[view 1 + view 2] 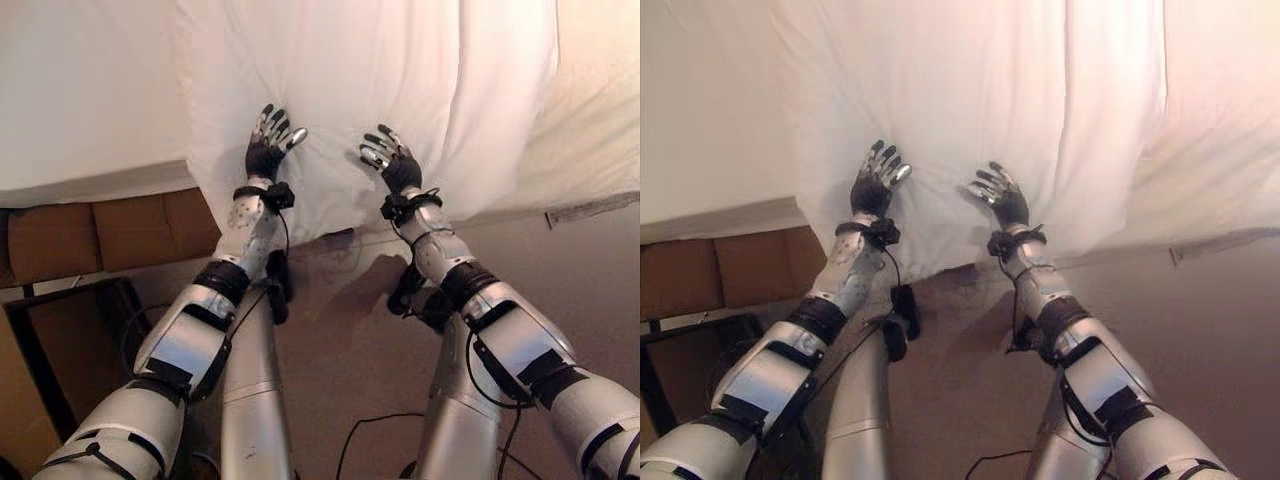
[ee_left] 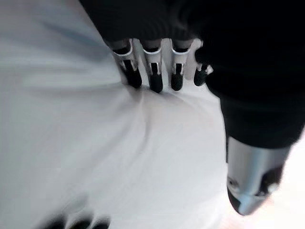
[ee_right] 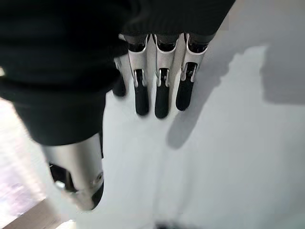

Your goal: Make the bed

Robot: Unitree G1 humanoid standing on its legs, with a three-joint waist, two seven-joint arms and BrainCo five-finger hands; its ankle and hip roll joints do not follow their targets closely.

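A white sheet (image 1: 330, 90) lies over the bed and hangs down past its edge, with long soft folds running from the far side toward the robot. Its lower border ends just above the brown floor (image 1: 360, 340). To the right of it a second pale layer of bedding (image 1: 600, 120) shows, a little more cream in tone.

The left hand (image 1: 268, 140) lies on the sheet near the edge, its fingers straight and a little spread. In the left wrist view the dark fingertips (image 2: 155, 82) press into the cloth, and small wrinkles start from them. The right hand (image 1: 392, 158) is beside it, also over the sheet, with fingers relaxed and slightly bent, holding nothing. In the right wrist view these fingers (image 3: 161, 95) stay straight side by side and throw a shadow on the cloth; whether they touch it I cannot tell.

On the left, under the mattress, there is a brown padded bed frame (image 1: 100, 235). Nothing lies between the hands and the sheet.
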